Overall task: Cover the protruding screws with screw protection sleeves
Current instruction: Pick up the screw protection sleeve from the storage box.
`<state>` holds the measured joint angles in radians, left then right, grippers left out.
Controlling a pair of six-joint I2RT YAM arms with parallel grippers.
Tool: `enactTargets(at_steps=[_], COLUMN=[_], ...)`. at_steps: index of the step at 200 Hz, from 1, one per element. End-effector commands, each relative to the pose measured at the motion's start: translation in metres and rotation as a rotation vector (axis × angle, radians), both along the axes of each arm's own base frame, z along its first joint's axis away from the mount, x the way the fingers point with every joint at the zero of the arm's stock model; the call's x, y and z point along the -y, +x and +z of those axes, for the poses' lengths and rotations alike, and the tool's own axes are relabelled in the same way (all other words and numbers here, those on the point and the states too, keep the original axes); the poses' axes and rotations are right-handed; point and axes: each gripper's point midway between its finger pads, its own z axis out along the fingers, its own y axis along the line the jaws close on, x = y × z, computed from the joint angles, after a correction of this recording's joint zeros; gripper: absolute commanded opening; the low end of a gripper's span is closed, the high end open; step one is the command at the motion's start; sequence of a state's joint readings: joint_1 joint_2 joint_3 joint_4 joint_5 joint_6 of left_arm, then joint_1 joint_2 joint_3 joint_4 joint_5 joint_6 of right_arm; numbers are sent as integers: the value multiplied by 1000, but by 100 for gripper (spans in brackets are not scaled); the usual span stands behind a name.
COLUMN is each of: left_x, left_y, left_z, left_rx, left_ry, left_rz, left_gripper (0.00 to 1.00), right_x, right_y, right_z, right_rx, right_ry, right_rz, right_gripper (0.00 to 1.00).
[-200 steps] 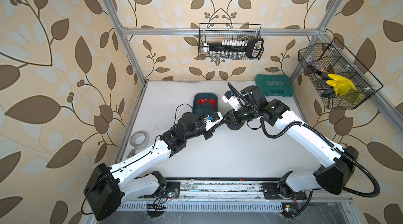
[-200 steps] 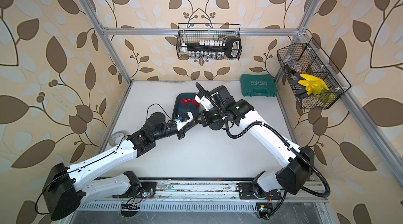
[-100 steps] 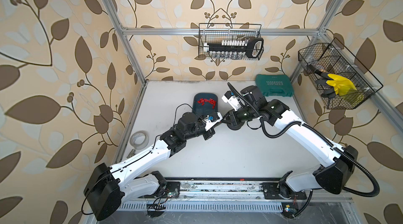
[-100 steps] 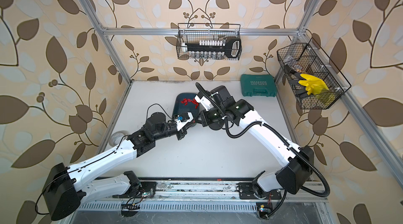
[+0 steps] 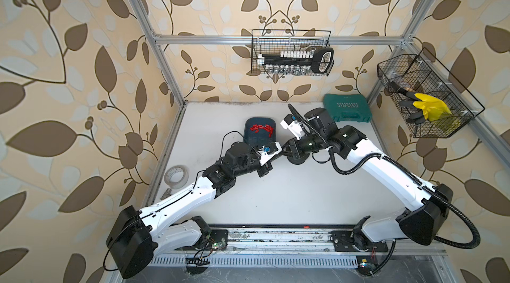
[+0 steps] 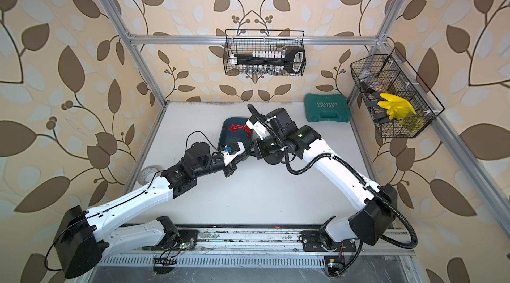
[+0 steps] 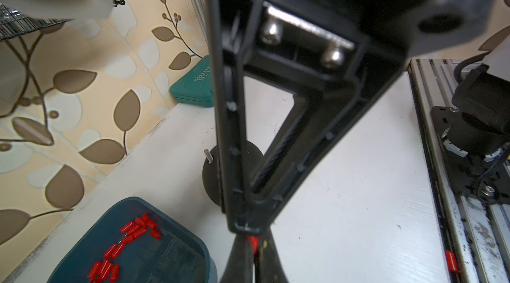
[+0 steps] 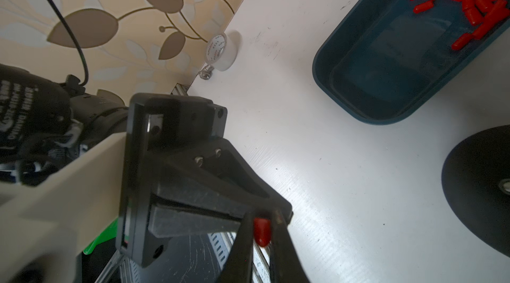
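Handover, tips meeting: left gripper [image 7: 253, 251] clamped on one red sleeve [image 8: 261, 231]; right gripper [image 8: 262, 241] around same sleeve, released or not unclear, likely regrasp to aim open end.
Protruding screws [image 7: 208, 155]: one pin visible, bare, on black base [image 5: 296, 160], 4 o'clock of tips.
Spare sleeves [image 5: 260, 128] in tray [image 5: 259, 141], 10 o'clock.

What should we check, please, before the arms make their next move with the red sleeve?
1. Left gripper jaws shut on the red sleeve: ok.
2. Right gripper jaws released from it: cannot tell; they flank it closely.
3. Bare screw on the black base in sight: ok, one shows in the left wrist view.
4. Sleeve's open end facing that screw: cannot tell.
5. Spare sleeves in the blue tray: ok.
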<state>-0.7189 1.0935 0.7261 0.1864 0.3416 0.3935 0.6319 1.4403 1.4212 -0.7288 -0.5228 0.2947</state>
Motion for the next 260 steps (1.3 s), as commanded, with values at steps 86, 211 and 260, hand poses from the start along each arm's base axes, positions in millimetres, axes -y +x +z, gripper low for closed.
enactTargets(at_steps=[86, 211, 260], left_x=[14, 5, -17], left_y=[-9, -4, -4], left_z=[50, 23, -8], left_rx=[111, 99, 51], left_ry=[-107, -72, -50], left_rz=[-83, -22, 84], left_gripper=[6, 40, 41], right_x=[-10, 14, 29], right_y=[3, 20, 13], right_z=[15, 24, 38], right_rx=[40, -21, -125], right_ry=[34, 67, 203], right_rz=[22, -65, -35], right_gripper=[9, 9, 9])
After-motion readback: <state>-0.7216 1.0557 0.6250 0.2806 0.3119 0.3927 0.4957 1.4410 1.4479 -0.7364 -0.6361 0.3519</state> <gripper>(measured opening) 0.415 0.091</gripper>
